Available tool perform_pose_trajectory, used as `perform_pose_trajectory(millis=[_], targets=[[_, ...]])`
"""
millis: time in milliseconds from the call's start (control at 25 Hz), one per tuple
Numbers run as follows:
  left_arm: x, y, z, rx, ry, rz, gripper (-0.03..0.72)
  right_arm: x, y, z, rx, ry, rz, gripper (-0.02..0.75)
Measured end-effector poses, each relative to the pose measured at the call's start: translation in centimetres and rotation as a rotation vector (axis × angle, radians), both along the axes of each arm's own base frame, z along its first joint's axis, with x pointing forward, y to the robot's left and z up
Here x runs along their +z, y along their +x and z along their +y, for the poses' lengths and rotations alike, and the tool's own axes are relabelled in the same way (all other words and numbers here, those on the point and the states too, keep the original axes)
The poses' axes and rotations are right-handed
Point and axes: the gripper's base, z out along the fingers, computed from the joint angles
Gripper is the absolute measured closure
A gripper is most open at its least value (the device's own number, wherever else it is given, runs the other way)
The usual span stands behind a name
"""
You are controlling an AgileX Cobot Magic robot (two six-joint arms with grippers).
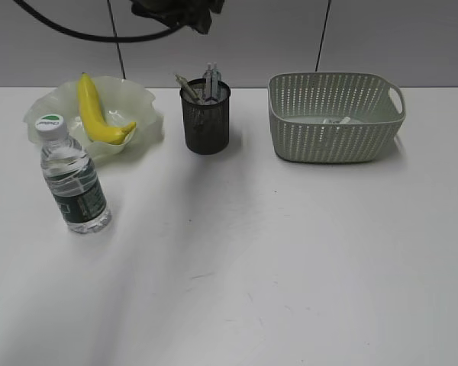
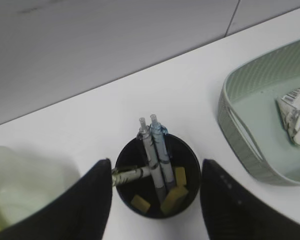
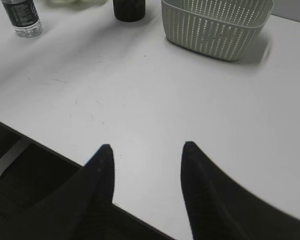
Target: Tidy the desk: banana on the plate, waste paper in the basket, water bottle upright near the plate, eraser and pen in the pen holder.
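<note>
Nearby, smooth curved banana (image 1: pixel 99 114) lies in wavy translucent plate (image 1: pixel 149 114).

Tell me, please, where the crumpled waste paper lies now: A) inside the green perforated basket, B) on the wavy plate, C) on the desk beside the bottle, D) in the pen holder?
A: the left wrist view shows the waste paper lying on the floor of the basket, apart from the pen holder.

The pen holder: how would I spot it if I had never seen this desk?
Look along the back edge of the white desk, between the wavy green plate with the banana and the perforated basket. The pen holder stands there, a small cup. It alone is black mesh, with pens sticking out.
</note>
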Motion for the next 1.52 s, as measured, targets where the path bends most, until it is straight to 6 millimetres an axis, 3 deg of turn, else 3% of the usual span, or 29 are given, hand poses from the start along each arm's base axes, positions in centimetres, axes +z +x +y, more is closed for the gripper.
perform_pose_trajectory(millis=[160, 440, 720, 1000, 1320, 1520], targets=[[4.3, -3.0, 1.8, 0.012, 0.029, 0.053, 0.262, 0.0, 0.0, 0.0, 0.000, -0.001, -0.001, 0.381], [9.7, -8.4, 4.9, 0.031, 0.082, 0.156, 0.298, 0.0, 0.0, 0.0, 0.000, -0.001, -0.001, 0.381], [12.3, -13.2, 7.4, 0.030, 0.041, 0.137, 0.353, 0.0, 0.0, 0.0, 0.000, 0.000, 0.000, 0.381], [11.6, -20.2, 11.3, 0.030, 0.056, 0.171, 0.358, 0.0, 0.0, 0.0, 0.000, 0.000, 0.000, 0.381], [7.3, -30.3, 16.7, 0.020, 0.040, 0.198, 0.358, 0.0, 0.0, 0.0, 0.000, -0.001, -0.001, 0.381], [4.8, -36.7, 20.4, 0.016, -0.019, 0.097, 0.359, 0.0, 0.0, 0.0, 0.001, 0.000, 0.000, 0.385]])
